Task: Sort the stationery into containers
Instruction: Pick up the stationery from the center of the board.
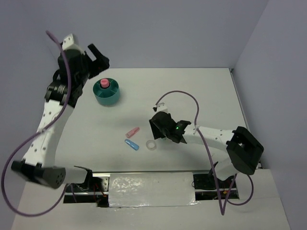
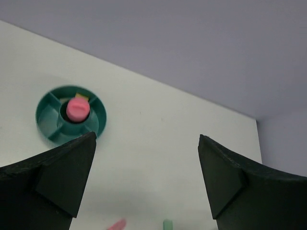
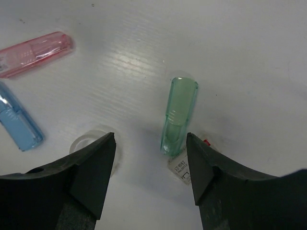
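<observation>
The round teal organiser [image 1: 114, 97] stands at the back left, with a pink item [image 1: 103, 83] upright in its central well. My left gripper [image 1: 98, 57] hangs open and empty, high above the table in front of the organiser. In the left wrist view the organiser [image 2: 45, 125] and pink item [image 2: 77, 109] lie far below. My right gripper [image 3: 149, 143] is open and low over a translucent green stick [image 3: 179, 115], whose near end lies between the jaws, untouched. A pink stick [image 3: 36, 52], a blue stick [image 3: 19, 123] and a clear tape ring [image 3: 86, 143] lie to its left.
A small white labelled box [image 3: 181, 168] with a red tab lies at the green stick's near end. A yellow piece [image 2: 80, 97] shows in one outer compartment. In the top view the pink stick [image 1: 132, 131], blue stick [image 1: 131, 144] and ring [image 1: 151, 145] lie mid-table.
</observation>
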Robot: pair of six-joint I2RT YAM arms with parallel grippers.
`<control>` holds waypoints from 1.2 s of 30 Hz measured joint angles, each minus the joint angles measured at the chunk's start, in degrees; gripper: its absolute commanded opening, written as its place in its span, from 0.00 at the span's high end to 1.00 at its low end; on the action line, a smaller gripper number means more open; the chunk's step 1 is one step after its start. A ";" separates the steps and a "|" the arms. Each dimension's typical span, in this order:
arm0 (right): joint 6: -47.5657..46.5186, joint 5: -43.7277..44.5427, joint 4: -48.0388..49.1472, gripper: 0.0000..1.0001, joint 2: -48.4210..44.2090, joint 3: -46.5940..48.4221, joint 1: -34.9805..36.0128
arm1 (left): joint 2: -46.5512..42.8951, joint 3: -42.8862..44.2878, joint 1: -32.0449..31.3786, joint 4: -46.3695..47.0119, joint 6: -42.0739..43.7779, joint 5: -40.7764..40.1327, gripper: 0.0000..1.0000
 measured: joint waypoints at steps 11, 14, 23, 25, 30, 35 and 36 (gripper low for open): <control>0.13 -1.84 -7.08 0.39 7.39 7.19 -6.45 | -30.12 -32.96 -1.40 -11.26 5.99 11.28 0.01; -0.31 -2.01 -8.13 0.42 10.67 9.46 -6.45 | -34.56 -33.90 -1.40 -13.73 7.91 11.56 0.01; 1.51 -4.94 -8.39 0.56 18.34 11.15 -6.45 | -39.41 -39.91 -1.40 -15.85 10.69 12.66 0.01; 2.05 -5.55 -7.96 0.70 18.53 11.15 -6.38 | -39.45 -41.03 -1.40 -16.11 10.67 12.90 0.01; 2.45 -4.98 -7.37 0.89 18.53 11.15 -5.29 | -40.39 -45.09 -1.40 -13.99 8.83 15.96 0.01; 1.38 -4.00 -5.35 0.92 17.14 10.62 -1.73 | -41.53 -51.58 -1.40 -7.19 2.27 24.28 0.01; 1.07 -3.28 -4.63 0.92 15.67 9.94 -0.61 | -41.70 -52.96 -1.40 -5.25 0.70 26.25 0.01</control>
